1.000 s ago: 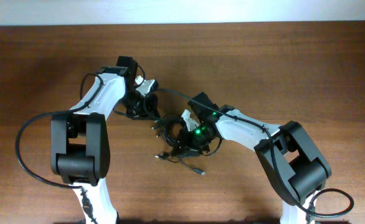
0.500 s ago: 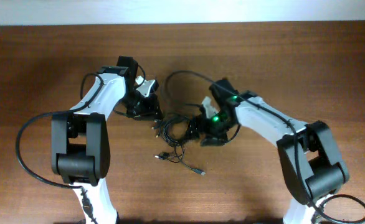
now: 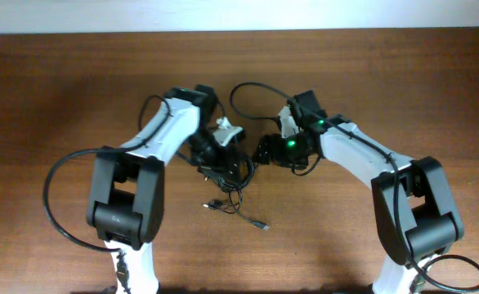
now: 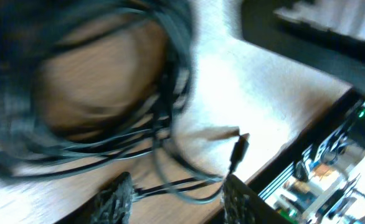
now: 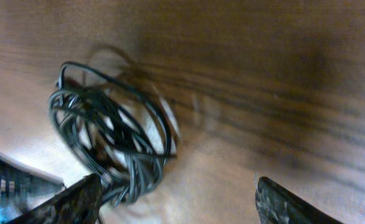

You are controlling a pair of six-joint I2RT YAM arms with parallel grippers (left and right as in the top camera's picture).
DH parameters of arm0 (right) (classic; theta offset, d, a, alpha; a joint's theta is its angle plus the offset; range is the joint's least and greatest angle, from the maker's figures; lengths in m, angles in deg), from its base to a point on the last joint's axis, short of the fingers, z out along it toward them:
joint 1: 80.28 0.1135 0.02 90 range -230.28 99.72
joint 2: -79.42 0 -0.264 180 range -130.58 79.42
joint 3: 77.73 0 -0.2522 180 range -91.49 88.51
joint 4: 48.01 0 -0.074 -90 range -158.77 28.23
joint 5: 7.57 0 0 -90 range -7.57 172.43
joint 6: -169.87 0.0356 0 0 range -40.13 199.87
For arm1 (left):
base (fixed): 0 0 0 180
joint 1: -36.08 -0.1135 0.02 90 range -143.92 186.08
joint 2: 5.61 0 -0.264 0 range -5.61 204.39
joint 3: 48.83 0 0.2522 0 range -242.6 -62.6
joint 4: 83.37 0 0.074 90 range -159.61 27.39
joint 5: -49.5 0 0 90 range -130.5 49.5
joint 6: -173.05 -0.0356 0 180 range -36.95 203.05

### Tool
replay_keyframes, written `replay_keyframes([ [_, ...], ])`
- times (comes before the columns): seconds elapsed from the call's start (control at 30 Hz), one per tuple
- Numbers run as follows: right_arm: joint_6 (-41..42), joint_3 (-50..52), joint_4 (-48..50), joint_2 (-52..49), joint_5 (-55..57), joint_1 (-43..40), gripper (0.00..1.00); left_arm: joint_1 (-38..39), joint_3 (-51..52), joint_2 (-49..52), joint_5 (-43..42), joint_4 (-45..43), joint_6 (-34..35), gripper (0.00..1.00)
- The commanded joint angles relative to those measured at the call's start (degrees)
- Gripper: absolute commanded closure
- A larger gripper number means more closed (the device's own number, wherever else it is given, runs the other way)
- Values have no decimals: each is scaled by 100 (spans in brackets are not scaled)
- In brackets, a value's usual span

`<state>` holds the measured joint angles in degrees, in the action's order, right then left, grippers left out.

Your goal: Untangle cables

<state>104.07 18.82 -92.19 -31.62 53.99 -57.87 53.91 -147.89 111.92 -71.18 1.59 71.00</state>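
The cables (image 3: 227, 178) lie as a black knot at the table's middle, with loose ends trailing to a small plug (image 3: 261, 223). My left gripper (image 3: 219, 159) hangs right over the knot's upper edge. In the left wrist view it (image 4: 177, 202) is open, and thin strands (image 4: 170, 93) run loosely across the gap between the fingertips (image 4: 117, 199); a plug end (image 4: 238, 149) dangles ahead. My right gripper (image 3: 261, 155) stands just right of the knot. It (image 5: 179, 205) is open wide, with the coiled cables (image 5: 114, 137) by its left fingertip (image 5: 70, 205) and bare wood in the gap.
A black loop (image 3: 248, 88) arcs above the right wrist; I cannot tell whether it belongs to the arm. Both arm bases (image 3: 121, 212) (image 3: 415, 212) flank the front of the brown wooden table (image 3: 51, 90). The left wrist view is blurred.
The left gripper moved right and down onto the knot and opened. The right gripper lifted off the knot to the upper right and opened wide. The tangle shifted slightly.
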Motion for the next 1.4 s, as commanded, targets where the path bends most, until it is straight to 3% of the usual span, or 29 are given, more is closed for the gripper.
replay_keyframes([
  [0.0,-44,-44,210,-13,649,238,21,232,79,-177,50,153,-127,48],
  [0.13,-42,-37,306,-13,820,341,21,70,79,-671,387,210,297,49],
  [0.3,-42,-37,420,-13,817,337,20,-109,328,-1915,2236,-289,2210,48],
  [0.37,-42,-11,424,-13,820,343,20,-101,778,-2343,2479,-623,2658,48],
  [0.47,-42,63,433,-26,883,345,20,-111,1598,-3115,2347,-1182,2747,54],
  [0.6,-334,101,509,-197,741,356,18,-98,3067,-4675,2297,-2459,2743,51],
  [0.7,-898,101,654,-258,122,422,16,-79,3620,-5169,2310,-3005,2743,25],
  [0.73,-901,101,671,-258,118,450,16,-79,3641,-5239,2304,-3075,2745,43],
  [0.77,-903,101,737,-258,122,503,16,-79,3639,-5289,2236,-3193,2745,59],
  [0.8,-903,101,793,-258,125,542,16,-52,3641,-5296,1875,-3209,2664,66],
  [0.87,-903,101,839,-258,269,616,17,173,3735,-5141,1648,-3355,1947,67],
  [1.0,-898,101,837,-260,780,721,17,955,3827,-4430,1650,-3473,1399,53],
  [1.07,-898,103,837,-262,817,726,18,1327,3827,-3915,1707,-3480,1198,33],
  [1.17,-898,101,844,-275,815,726,17,1447,3827,-3353,1755,-3683,1202,28],
  [1.37,-901,103,863,-282,817,726,18,1646,3827,-2754,1766,-4210,1207,27],
])
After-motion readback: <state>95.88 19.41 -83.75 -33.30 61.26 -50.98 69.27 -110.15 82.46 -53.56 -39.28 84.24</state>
